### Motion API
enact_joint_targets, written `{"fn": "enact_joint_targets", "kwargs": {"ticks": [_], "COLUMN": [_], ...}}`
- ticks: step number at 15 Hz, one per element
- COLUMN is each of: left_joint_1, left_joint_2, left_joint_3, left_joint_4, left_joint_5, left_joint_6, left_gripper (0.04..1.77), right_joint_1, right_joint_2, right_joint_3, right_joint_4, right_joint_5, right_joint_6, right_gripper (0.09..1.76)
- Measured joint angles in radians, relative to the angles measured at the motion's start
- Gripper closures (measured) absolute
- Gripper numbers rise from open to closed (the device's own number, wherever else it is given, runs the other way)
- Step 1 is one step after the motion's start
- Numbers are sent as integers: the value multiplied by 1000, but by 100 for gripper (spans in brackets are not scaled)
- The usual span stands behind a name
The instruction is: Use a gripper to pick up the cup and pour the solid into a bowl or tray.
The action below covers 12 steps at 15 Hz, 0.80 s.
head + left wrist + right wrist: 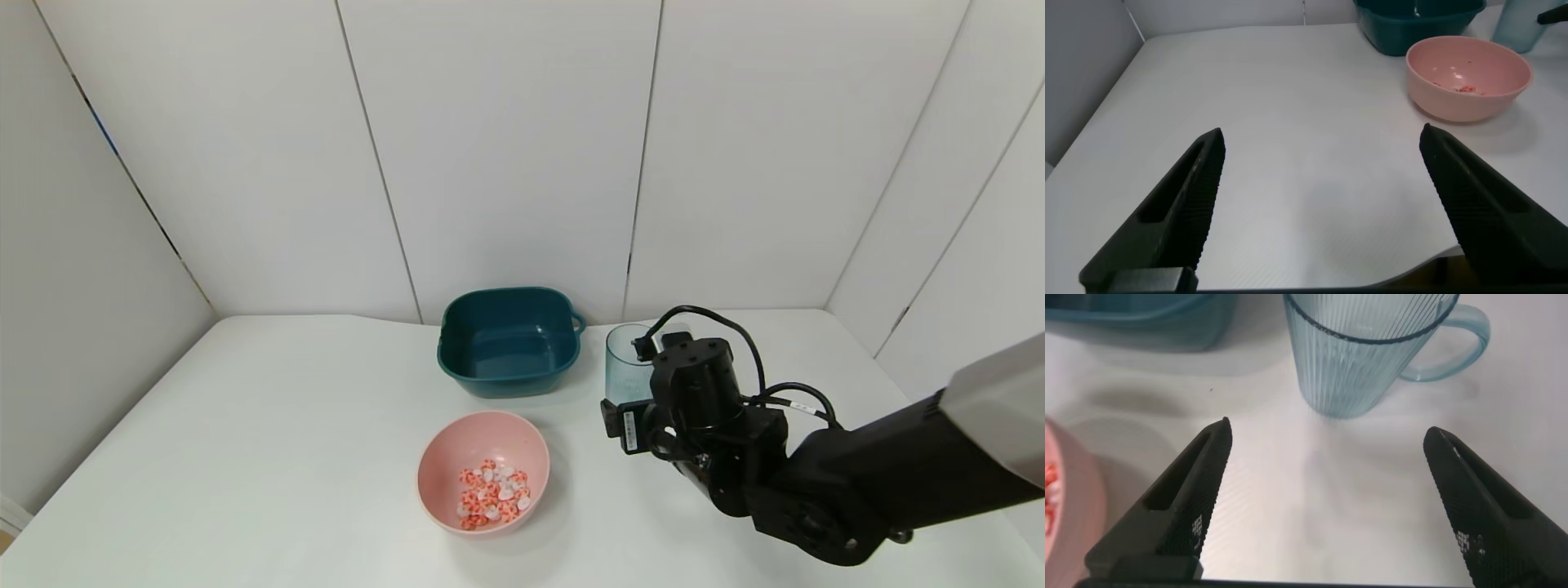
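The light-blue ribbed cup stands upright on the white table, right of the teal tub. In the right wrist view the cup shows its loop handle to one side and no pieces inside. My right gripper is open and empty, just short of the cup, not touching it; in the head view its black wrist covers the cup's right side. The orange-red and white solid lies in the pale-pink bowl at the table's front middle. My left gripper is open and empty over the table's left part.
A dark teal squarish tub stands empty at the back middle, behind the pink bowl. White wall panels close the table at the back and both sides. The left wrist view shows the pink bowl and the tub farther off.
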<state>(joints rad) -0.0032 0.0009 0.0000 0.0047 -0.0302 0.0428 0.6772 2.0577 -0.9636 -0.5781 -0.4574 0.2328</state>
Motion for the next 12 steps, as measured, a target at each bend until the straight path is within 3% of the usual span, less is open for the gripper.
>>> {"fn": "enact_joint_targets", "kwargs": {"ticks": [5,12], "left_joint_1": [0,0], "left_joint_2": [0,0], "left_joint_3": [0,0], "left_joint_4": [0,0], "left_joint_5": [0,0], "left_joint_6": [0,0], "left_gripper": [9,9], "right_joint_1": [33,44], "right_joint_2": [-249,-454], "right_joint_3": [67,172], "right_joint_4": [210,250], "right_joint_5": [63,63], "right_joint_6": [-3,-5], "right_gripper": [15,15]}}
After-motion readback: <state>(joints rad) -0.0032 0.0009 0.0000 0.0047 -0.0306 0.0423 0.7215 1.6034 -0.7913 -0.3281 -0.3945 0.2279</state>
